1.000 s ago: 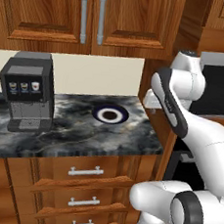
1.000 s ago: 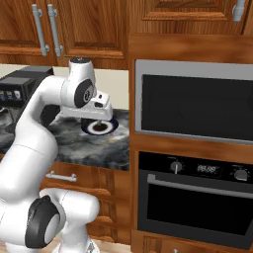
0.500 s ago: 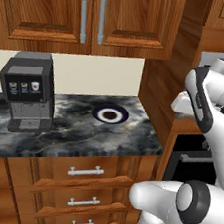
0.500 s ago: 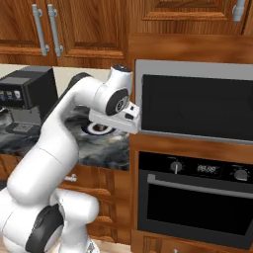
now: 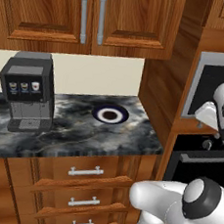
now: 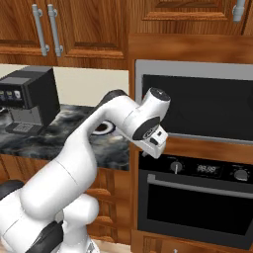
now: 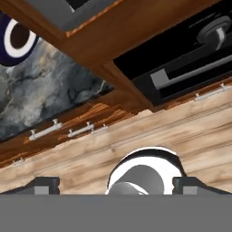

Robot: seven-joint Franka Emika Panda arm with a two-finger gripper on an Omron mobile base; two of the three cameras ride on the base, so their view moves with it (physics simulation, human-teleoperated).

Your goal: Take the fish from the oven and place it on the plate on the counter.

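The plate [image 5: 110, 115] sits on the counter [image 5: 72, 134] to the left, well apart from the gripper [image 6: 157, 143], which hangs in front of the oven [image 6: 195, 197] just above its control strip; the fingertips [image 7: 43, 185] stand far apart at the hand view's lower corners, released and grasping nothing; the plate shows a dark-blue rim, white ring and dark centre; the oven door is closed, its dark glass showing nothing inside, so the fish cannot be made out; in the right base view the arm covers part of the plate.
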